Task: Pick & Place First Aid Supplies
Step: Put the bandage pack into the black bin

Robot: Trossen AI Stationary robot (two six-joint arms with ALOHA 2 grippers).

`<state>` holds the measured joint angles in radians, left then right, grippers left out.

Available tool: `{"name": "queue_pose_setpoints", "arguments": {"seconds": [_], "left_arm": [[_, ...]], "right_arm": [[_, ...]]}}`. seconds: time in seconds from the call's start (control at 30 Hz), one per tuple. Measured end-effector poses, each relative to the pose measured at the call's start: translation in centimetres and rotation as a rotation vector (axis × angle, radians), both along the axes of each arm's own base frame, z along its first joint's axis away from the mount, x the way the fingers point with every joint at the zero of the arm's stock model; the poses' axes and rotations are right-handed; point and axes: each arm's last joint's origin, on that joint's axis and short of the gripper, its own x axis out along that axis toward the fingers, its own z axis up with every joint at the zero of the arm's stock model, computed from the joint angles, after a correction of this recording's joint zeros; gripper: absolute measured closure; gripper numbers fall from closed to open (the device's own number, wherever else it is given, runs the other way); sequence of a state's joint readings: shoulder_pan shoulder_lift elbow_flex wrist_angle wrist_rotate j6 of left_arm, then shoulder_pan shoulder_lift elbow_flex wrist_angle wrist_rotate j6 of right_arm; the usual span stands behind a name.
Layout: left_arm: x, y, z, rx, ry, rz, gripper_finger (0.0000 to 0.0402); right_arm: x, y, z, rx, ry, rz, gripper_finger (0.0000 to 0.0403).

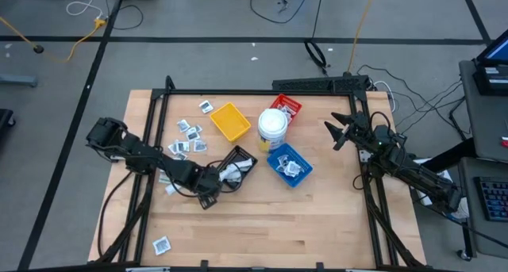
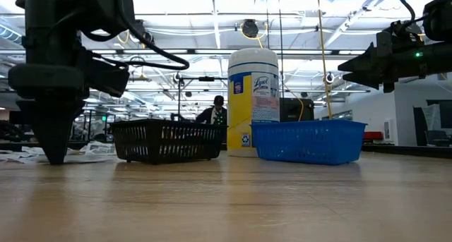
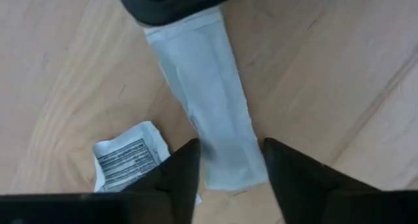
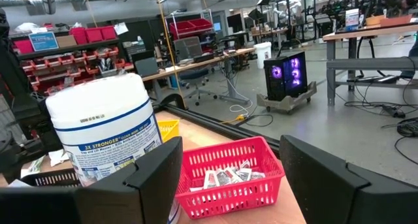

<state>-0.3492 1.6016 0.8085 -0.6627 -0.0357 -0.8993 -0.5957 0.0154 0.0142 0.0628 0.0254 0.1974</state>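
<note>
1. The left arm lies low across the table's left half, its elbow bent, reaching toward the black tray near the middle.
2. The left gripper points down at the wood. Its fingers stand apart on either side of a long pale strip that lies flat on the table; whether they touch it cannot be told.
3. A square packet with dark print lies just beside the strip, next to one finger.
4. More packets are scattered on the table left of the yellow tray; one sits alone near the front edge.
5. The blue tray and red tray both hold packets; the white tub stands between the yellow, red and blue trays.
6. The right arm waits over the table's right side, raised above the surface. The right gripper points toward the tub, fingers spread and empty.
</note>
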Motion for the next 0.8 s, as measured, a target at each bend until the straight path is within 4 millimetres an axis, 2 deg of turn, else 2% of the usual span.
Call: {"name": "queue_pose_setpoints", "arguments": {"seconds": [0.3, 0.47, 0.8], "left_arm": [[-0.1, 0.0, 0.0, -0.006, 0.012, 0.009, 0.0389], [-0.7, 0.1, 0.8, -0.036, 0.020, 0.032, 0.0398], [-4.0, 0.8, 6.3, -0.078, -0.090, 0.009, 0.0399]], "right_arm": [[0.0, 0.0, 0.0, 0.000, 0.000, 0.000, 0.0149], [0.0, 0.0, 0.0, 0.000, 0.000, 0.000, 0.0149], [0.0, 0.0, 0.0, 0.000, 0.000, 0.000, 0.0149]]}}
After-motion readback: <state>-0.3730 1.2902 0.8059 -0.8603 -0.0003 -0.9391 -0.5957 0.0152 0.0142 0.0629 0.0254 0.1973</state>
